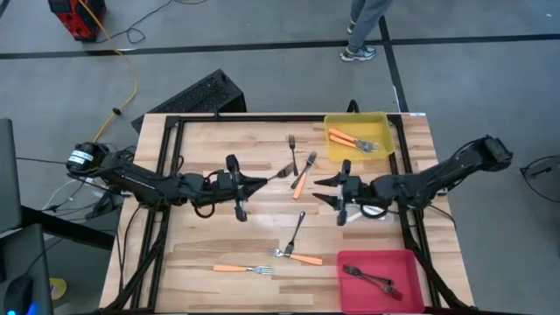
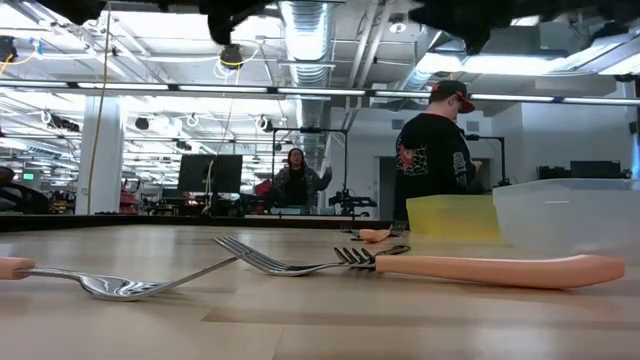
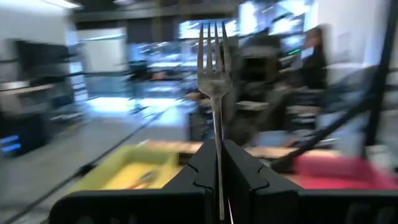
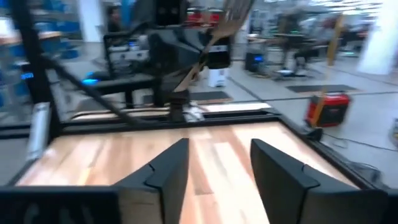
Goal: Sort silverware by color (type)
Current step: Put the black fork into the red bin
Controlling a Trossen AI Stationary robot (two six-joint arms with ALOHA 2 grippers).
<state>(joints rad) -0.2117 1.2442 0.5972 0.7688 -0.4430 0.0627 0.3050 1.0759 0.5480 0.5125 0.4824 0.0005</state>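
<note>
I see the left claw clamped on a silver fork, tines pointing away, above mid-tabletop. The right claw faces it, fingers apart and holding nothing. Orange-handled forks lie in the yellow bin, dark forks in the red bin; others lie loose on the wood.

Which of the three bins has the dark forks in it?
The red bin, at the table's near right corner, holds the dark forks. The yellow bin holds orange-handled ones; the clear bin's contents cannot be made out.
</note>
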